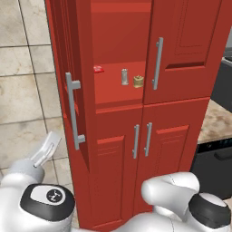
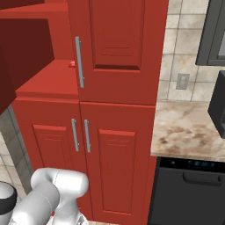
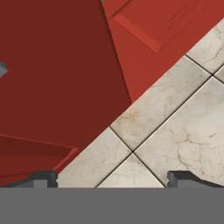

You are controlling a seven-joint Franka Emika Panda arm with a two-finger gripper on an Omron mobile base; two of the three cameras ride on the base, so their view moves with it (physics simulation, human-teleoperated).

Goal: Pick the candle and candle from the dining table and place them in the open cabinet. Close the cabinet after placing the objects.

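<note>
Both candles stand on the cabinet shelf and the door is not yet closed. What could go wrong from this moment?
1. The open door stands swung far out; the open gripper is by the wall tiles, so a push may slip off the panel.
2. The grey candle and golden candle stand near the shelf's front edge; a hard slam could topple them.
3. The arm could snag the door handle.
</note>
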